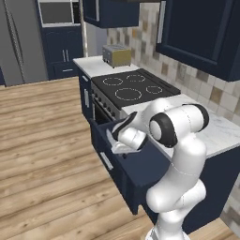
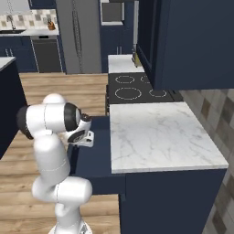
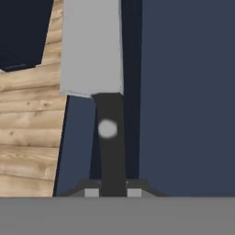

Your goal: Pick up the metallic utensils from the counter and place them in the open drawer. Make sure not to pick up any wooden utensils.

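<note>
The kitchen knife hangs over the open drawer, its black handle clamped between the fingertips of the gripper, silver blade pointing away. The marble counter lies just beside the drawer.

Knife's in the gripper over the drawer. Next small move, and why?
Probably lower a little, then open. The gripper is shut on the kitchen knife by its black handle, and the base views put the hand over the open drawer, so a short descent should shorten the drop.
</note>
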